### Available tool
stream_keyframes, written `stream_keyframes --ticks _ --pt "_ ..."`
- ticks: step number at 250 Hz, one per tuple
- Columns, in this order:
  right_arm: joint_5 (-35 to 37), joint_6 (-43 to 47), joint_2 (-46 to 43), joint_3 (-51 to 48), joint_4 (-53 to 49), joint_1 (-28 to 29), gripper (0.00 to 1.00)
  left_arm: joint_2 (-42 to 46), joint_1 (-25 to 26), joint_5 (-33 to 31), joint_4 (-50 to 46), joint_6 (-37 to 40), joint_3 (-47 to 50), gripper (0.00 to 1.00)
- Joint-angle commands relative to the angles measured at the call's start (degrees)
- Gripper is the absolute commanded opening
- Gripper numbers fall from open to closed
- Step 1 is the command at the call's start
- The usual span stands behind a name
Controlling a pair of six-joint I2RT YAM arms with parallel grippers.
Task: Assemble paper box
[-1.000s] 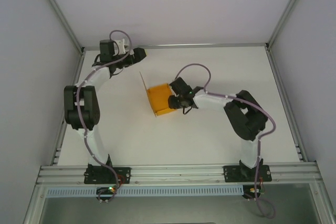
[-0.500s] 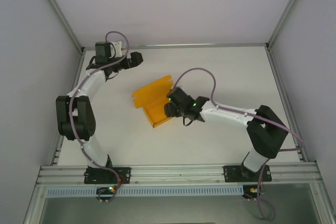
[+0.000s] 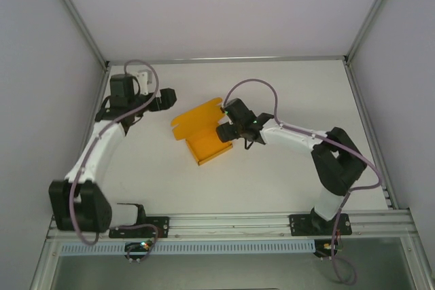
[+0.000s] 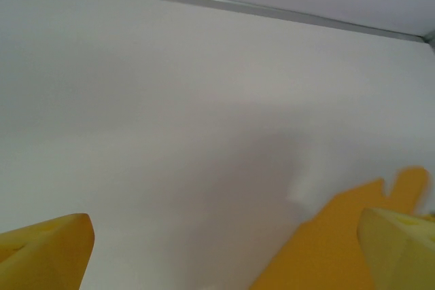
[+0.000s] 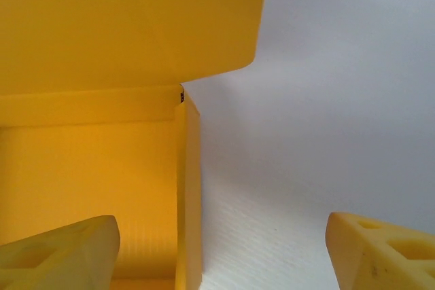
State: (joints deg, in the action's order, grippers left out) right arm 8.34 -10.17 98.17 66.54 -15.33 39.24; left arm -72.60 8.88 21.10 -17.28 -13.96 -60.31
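The paper box (image 3: 204,142) lies at mid-table, an orange-yellow open tray with its lid flap (image 3: 194,119) spread flat toward the far left. My right gripper (image 3: 221,132) is at the tray's right edge and stands open. In the right wrist view the tray's side wall (image 5: 189,195) rises between the fingers, apart from both. One fingertip (image 5: 61,256) hangs over the tray's inside and the other is over bare table. My left gripper (image 3: 170,97) is open and empty, far-left of the flap. The flap's edge (image 4: 333,249) shows by its right fingertip (image 4: 397,246).
The white table (image 3: 292,100) is bounded by a metal rail at the back (image 3: 272,58) and rails along both sides, with grey walls beyond. The right arm's elbow (image 3: 336,161) sits near the front right. A purple cable loops above the right wrist (image 3: 251,86).
The lid flap, upright a second ago, dropped flat toward the far left. My right gripper opened off the box. The left arm's elbow swung toward the front, its gripper shifting slightly nearer.
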Motion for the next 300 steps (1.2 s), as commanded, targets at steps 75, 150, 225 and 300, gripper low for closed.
stream_keyframes --ticks 75,150,225,300 --pt "-28.4 46.6 6.1 22.6 -16.0 -9.5 0.98 8.6 9.6 0.4 -3.9 17.8 10.3 1.0" --pt "-35.6 59.6 28.0 55.3 -45.8 -11.0 0.87 -1.7 8.8 3.4 -10.0 26.6 5.1 0.89" --pt "-38.1 61.0 37.5 69.6 -56.1 -11.5 0.49 -6.8 8.5 -0.2 -11.7 29.6 1.0 0.51" --pt "-38.9 61.7 32.6 63.4 -56.4 -12.6 0.2 -11.5 8.1 -0.4 -14.1 31.7 -2.2 0.38"
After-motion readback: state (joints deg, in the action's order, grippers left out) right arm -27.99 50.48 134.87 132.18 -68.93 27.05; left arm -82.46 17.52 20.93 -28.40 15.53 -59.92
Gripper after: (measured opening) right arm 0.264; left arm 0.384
